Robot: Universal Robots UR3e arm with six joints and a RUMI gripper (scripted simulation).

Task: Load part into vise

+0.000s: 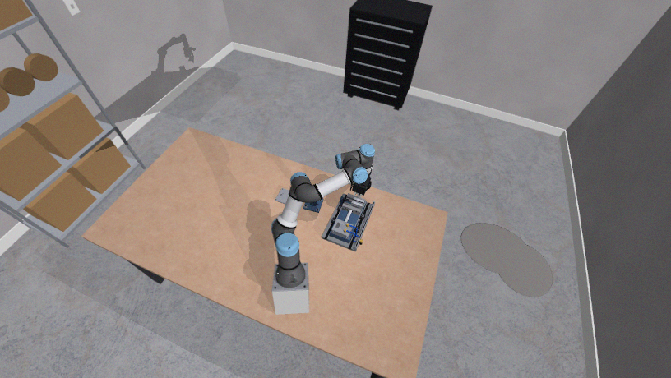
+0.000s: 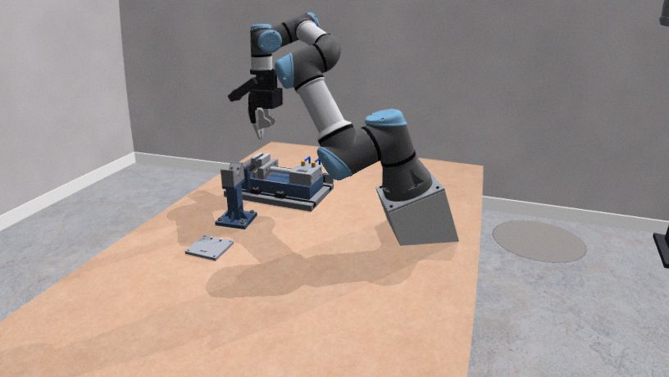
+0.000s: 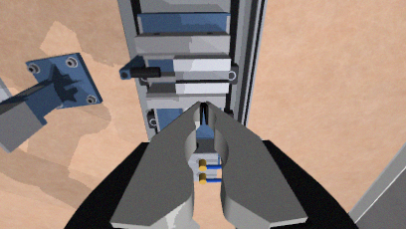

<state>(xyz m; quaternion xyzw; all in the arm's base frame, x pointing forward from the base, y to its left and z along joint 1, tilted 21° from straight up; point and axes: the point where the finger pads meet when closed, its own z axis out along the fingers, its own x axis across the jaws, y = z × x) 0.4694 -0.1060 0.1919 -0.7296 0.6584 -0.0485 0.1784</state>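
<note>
My gripper (image 1: 359,192) (image 2: 260,138) (image 3: 203,104) is shut and empty, pointing down high above the vise (image 1: 326,237) (image 2: 299,204). In the wrist view a pale block (image 3: 202,65), seemingly the part, lies between the fixed jaw (image 3: 181,44) and the cylinder-side jaw (image 3: 164,101). Two bright strips flank a greyer groove, so its slot appears to face up. The work stop (image 3: 146,73) points at its left end. I cannot tell whether end or long side touches. No block lies on the infeed plate (image 1: 280,197) (image 2: 198,250). The V-block (image 2: 228,179) shows no clear part.
The V-block's blue post base (image 2: 236,220) (image 3: 87,90) stands beside the vise. The air cylinder housing (image 2: 304,174), with brass fittings and blue hoses, is at the vise's robot-side end. The robot's base block (image 1: 291,301) (image 2: 421,220) stands on the table, with the arm arching over.
</note>
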